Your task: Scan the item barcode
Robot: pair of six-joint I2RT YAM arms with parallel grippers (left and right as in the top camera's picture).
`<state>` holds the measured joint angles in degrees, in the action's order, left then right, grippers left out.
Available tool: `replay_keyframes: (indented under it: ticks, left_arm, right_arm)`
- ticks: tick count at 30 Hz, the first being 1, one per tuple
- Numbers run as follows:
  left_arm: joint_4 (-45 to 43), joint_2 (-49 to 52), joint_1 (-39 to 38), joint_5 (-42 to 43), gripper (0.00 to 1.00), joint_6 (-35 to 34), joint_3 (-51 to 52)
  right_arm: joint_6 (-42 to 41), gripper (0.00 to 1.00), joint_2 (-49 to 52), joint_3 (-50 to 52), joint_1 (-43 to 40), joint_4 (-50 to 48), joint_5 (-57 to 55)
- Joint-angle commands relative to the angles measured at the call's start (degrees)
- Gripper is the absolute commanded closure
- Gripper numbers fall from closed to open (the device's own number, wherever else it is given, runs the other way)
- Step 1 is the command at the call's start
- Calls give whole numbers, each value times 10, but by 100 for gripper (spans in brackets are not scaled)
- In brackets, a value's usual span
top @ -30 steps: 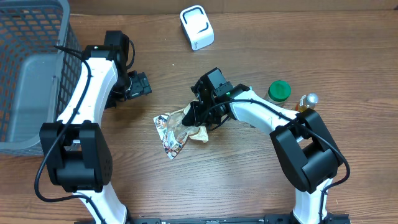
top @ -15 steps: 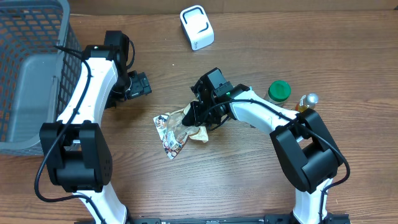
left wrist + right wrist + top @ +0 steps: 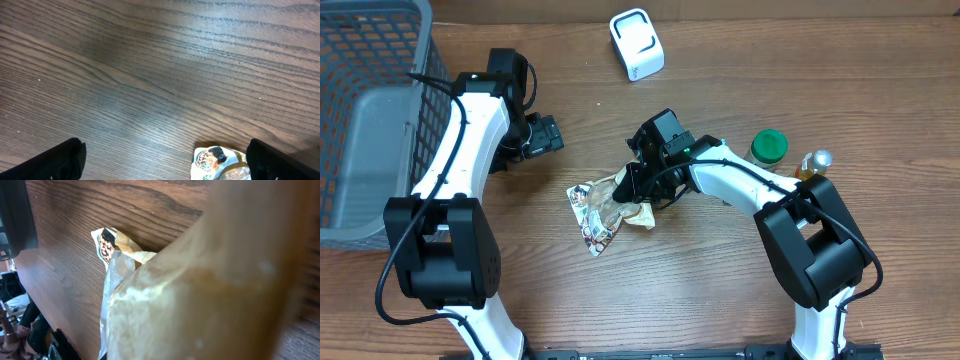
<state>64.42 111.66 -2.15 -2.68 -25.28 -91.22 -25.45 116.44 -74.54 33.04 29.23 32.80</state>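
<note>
- Wood-grain table (image 3: 720, 300) is viewed from overhead, with a crumpled snack packet (image 3: 603, 212) lying near its centre.
- Right gripper (image 3: 633, 187) is pressed almost together on the packet's upper-right edge — a thin fold of wrapper is pinched.
- Right wrist view is mostly filled by blurred tan wrapper seen up close; the fingers themselves cannot be made out there.
- Left gripper (image 3: 546, 136) is spread wide with nothing between the jaws; it is held over bare wood, up and to the left of the packet and well apart from it.
- Two dark fingertips (image 3: 60, 160) are seen at the lower corners of the left wrist view; a printed corner of the packet shows at the bottom edge between them, close to one of them.
- White scanner (image 3: 636, 44) is placed at the table's far edge, well apart from the packet.
- Grey mesh basket (image 3: 360, 120) is located at the far left.
- Green-lidded jar (image 3: 769, 147) and silver-capped bottle (image 3: 813, 163) are stood just beside each other on the right.
- Barcode cannot be made out on the packet — not in any view.
</note>
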Motion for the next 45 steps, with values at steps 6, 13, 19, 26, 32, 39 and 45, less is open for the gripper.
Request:
replay_keyframes:
  ticks: [6,13,19,26,32,39,45]
  left_arm:
    - [-3,-9,-1,-9,0,4,-8]
    - [-3,-9,-1,-9,1,4,-8]
    - [-3,-9,-1,-9,0,4,-8]
    - [-3,-9,-1,-9,1,4,-8]
    - [-3,-9,-1,-9,1,4,-8]
    - [-4,-9,-1,-9,0,4,-8]
    - [-4,-9,-1,-9,1,4,-8]
  right_arm:
    - [3,96,-7,3,2,-2,6]
    - [3,96,-7,3,2,-3,5]
    - [3,96,-7,3,2,-3,5]
    - [3,96,-7,3,2,-3,5]
    - [3,96,-7,3,2,-3,5]
    - [3,93,-7,3,2,-2,5]
    - [3,91,-7,3,2,-3,5]
